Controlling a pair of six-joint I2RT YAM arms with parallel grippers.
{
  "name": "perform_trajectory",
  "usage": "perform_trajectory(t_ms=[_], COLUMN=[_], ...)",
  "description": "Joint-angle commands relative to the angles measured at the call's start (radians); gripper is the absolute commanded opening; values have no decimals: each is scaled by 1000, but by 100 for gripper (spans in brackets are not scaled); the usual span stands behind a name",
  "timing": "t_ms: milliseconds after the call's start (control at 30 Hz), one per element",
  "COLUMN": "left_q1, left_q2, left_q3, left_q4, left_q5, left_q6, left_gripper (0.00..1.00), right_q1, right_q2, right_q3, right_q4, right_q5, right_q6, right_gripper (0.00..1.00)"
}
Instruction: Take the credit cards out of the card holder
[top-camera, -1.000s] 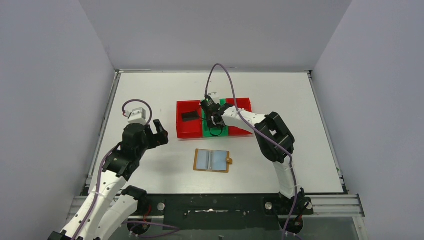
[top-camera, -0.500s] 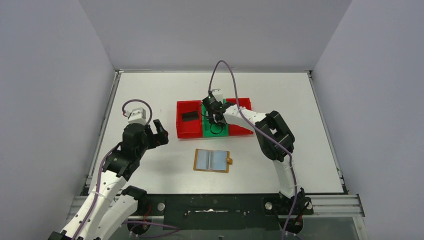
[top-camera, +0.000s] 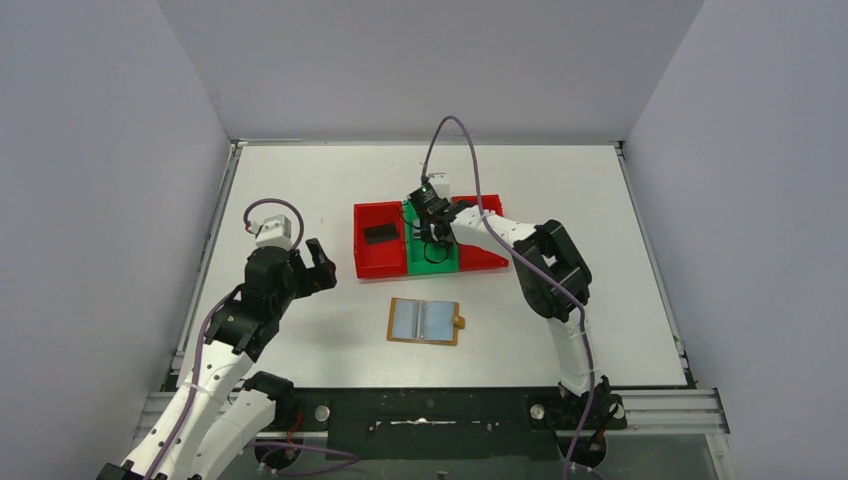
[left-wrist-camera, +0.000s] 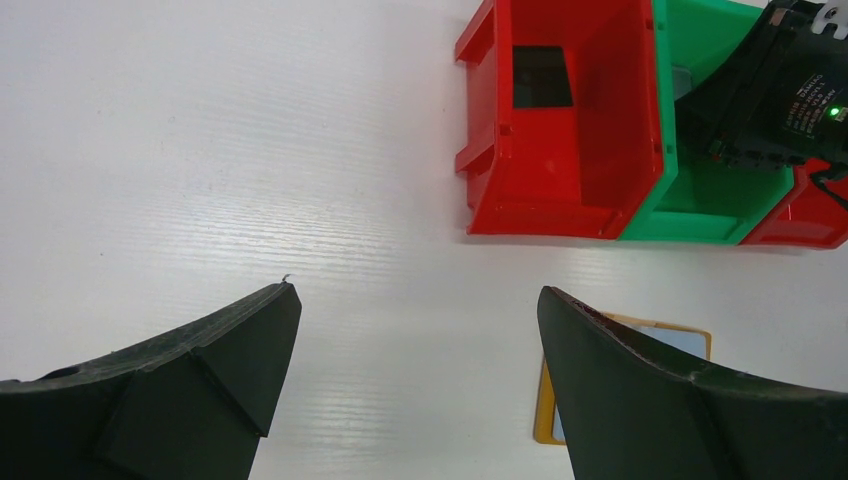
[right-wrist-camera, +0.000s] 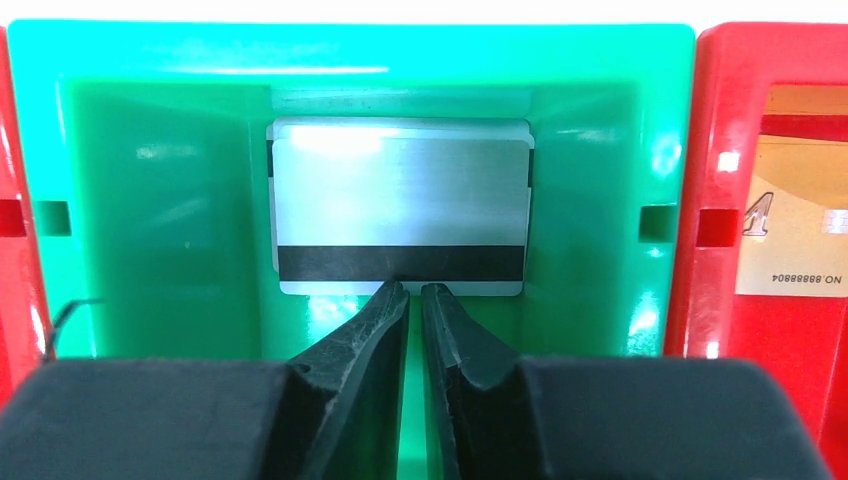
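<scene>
The card holder (top-camera: 425, 321) lies open on the table, an orange-tan wallet with two pale blue-grey panels and a side tab; in the left wrist view its corner (left-wrist-camera: 672, 330) peeks out beside my right-hand finger. A silver credit card (right-wrist-camera: 400, 205) with a black stripe lies flat on the floor of the green bin (right-wrist-camera: 150, 200). My right gripper (right-wrist-camera: 415, 288) points down into that bin, fingertips at the card's near edge, jaws parted by a narrow slit with nothing between them. My left gripper (left-wrist-camera: 415, 295) hovers wide open over bare table, left of the holder.
Red bins flank the green bin (top-camera: 445, 262). The left red bin (left-wrist-camera: 560, 170) holds a black card (left-wrist-camera: 543, 77). The right red bin (right-wrist-camera: 715, 150) holds a gold card (right-wrist-camera: 795, 220). The right arm's purple cable arcs over the bins.
The right gripper has shifted slightly right and toward the back over the green bin, and its jaws have parted a little. The left arm and the card holder have not moved.
</scene>
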Motion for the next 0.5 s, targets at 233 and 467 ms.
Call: perform_trajectory(t_ms=[233,467], left_q1=[10,18], left_q2=[-6,-8], left_q3=[9,10], left_q4=[48,47], left_q5=[11,4], left_q6=[13,9], left_gripper=[91,92], right_q1=[78,284], right_q2=[-307,-441], right_q3=[-117,-300], right_q4=[49,0], right_q5=[87,305], right_q6=[-3,230], right_gripper=[31,58])
